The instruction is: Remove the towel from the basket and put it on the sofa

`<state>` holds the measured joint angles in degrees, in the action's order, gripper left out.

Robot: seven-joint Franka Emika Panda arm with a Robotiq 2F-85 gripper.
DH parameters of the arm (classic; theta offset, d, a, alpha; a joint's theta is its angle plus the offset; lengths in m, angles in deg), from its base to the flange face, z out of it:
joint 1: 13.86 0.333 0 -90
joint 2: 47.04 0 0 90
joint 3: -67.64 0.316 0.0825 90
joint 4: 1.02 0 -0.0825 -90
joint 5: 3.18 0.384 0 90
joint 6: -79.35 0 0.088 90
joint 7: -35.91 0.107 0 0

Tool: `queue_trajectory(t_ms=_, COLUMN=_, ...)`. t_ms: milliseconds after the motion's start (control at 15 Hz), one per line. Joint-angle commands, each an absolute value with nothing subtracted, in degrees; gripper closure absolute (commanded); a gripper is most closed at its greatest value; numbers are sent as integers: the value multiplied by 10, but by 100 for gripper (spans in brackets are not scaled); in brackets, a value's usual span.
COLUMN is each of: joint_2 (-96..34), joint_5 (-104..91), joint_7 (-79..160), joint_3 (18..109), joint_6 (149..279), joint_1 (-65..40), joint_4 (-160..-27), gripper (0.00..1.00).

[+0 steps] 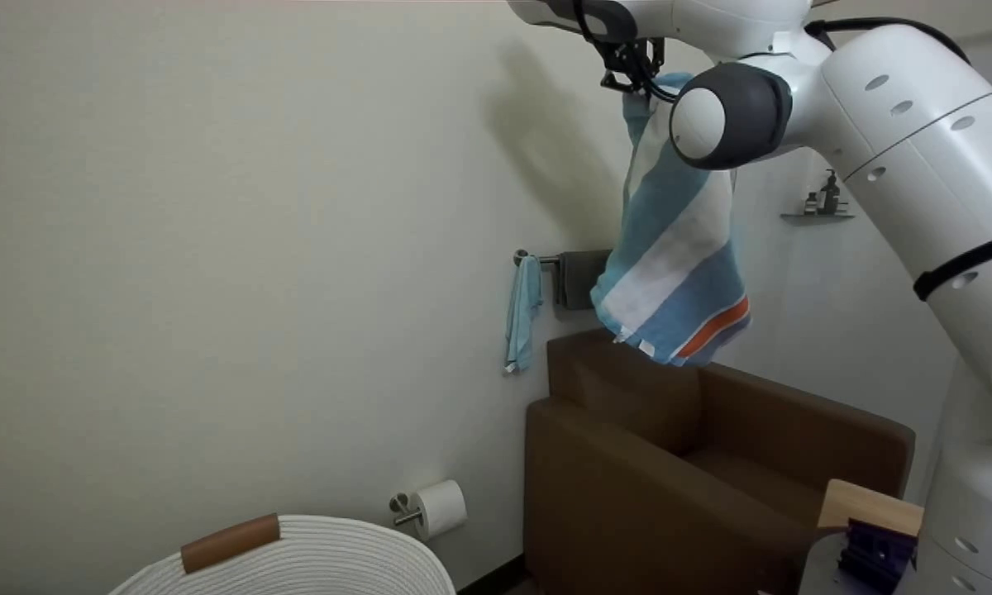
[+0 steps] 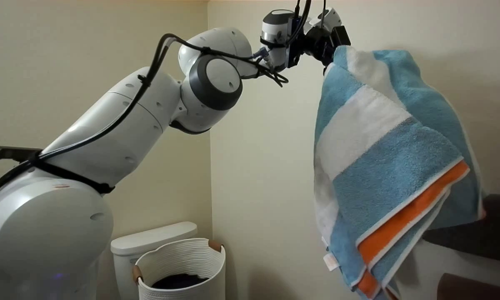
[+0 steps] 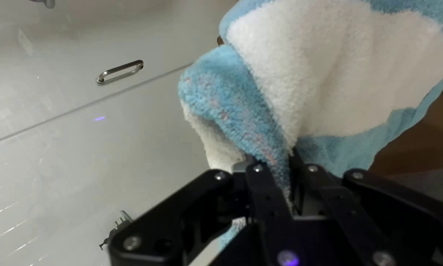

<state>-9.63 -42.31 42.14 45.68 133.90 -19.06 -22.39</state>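
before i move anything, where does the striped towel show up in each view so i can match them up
In an exterior view: striped towel right of centre, mostly upper half, partly behind the arm.
In an exterior view: striped towel filling much of the right side.
Wrist view: striped towel mostly at upper right.
Shared landmark, in all three: the black gripper holding it.

The towel [image 2: 383, 141], right in an exterior view, is rough looped cloth; the arm [image 2: 129, 137], left, smooth and glossy. Lower left in an exterior view, the basket [image 1: 347, 560] is matt ribbed cord; the sofa [image 1: 628, 500], lower right, looks smooth and leather-like. In the wrist view, the upper-left handle [image 3: 120, 68] is polished metal, the fingers [image 3: 268, 195] matt with shiny screws [image 3: 257, 168].
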Motion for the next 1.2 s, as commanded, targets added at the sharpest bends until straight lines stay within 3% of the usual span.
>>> queue_trajectory(t_ms=0, joint_2=-96, joint_5=-427, joint_7=422, joint_3=462, joint_6=1337, joint_1=-191, joint_4=-222, gripper=85)
queue_trajectory(t_ms=133, joint_2=-96, joint_5=-427, joint_7=422, joint_3=462, joint_6=1337, joint_1=-190, joint_4=-222, gripper=85)
queue_trajectory(t_ms=200, joint_2=-96, joint_5=-427, joint_7=422, joint_3=462, joint_6=1337, joint_1=-190, joint_4=-223, gripper=95)
queue_trajectory(t_ms=533, joint_2=-81, joint_5=-369, joint_7=476, joint_3=487, joint_6=1362, joint_1=-228, joint_4=-218, gripper=94)
queue_trajectory(t_ms=1133, joint_2=-80, joint_5=-207, joint_7=424, joint_3=508, joint_6=1425, joint_1=-430, joint_4=-228, gripper=94)
